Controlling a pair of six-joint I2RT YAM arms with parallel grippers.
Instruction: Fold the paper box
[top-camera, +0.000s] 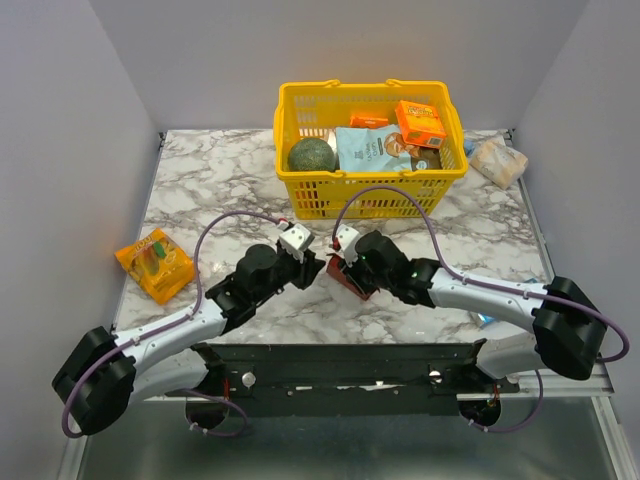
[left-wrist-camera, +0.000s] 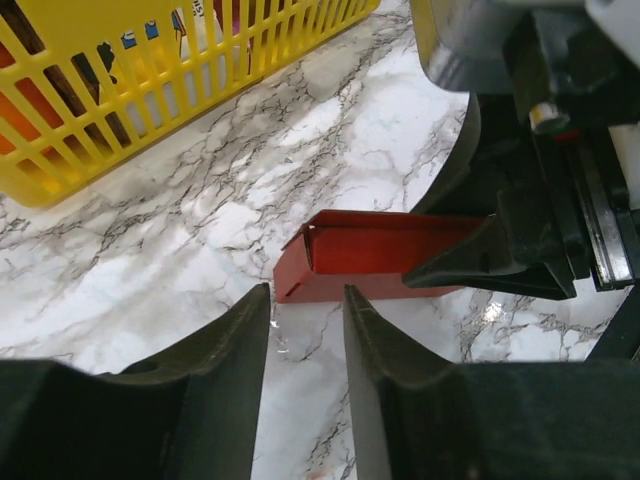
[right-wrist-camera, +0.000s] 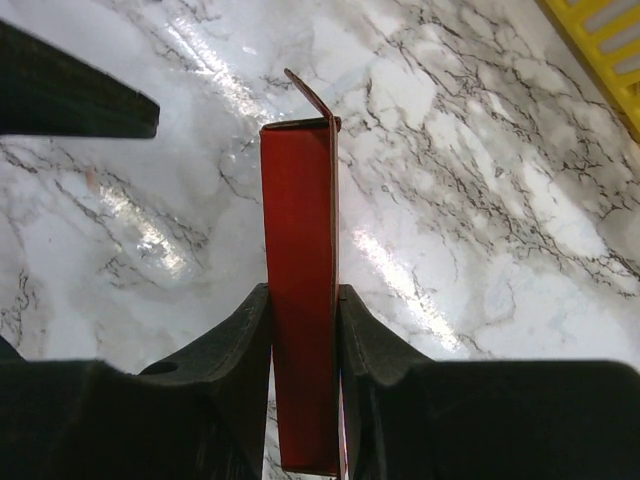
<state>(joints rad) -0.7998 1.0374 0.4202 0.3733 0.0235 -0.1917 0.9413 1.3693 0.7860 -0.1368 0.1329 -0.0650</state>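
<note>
Right gripper (right-wrist-camera: 303, 300) pinching the paper box (right-wrist-camera: 298, 190) by its broad faces, low over the marble table (right-wrist-camera: 480, 200) — long axis pointing straight out from the fingertips, flapped end farthest. Left gripper (left-wrist-camera: 305, 300), spread and empty, sits just short of that end. Thin card: likely light, easily crushed — best held beside a crease.

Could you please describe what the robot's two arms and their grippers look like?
The left arm and right arm have pale silver-grey links between bulky black joints. A purple cable loops along each one, and a small white block sits at each wrist. The left gripper and right gripper each have two matte black fingers that taper towards the tips.
</note>
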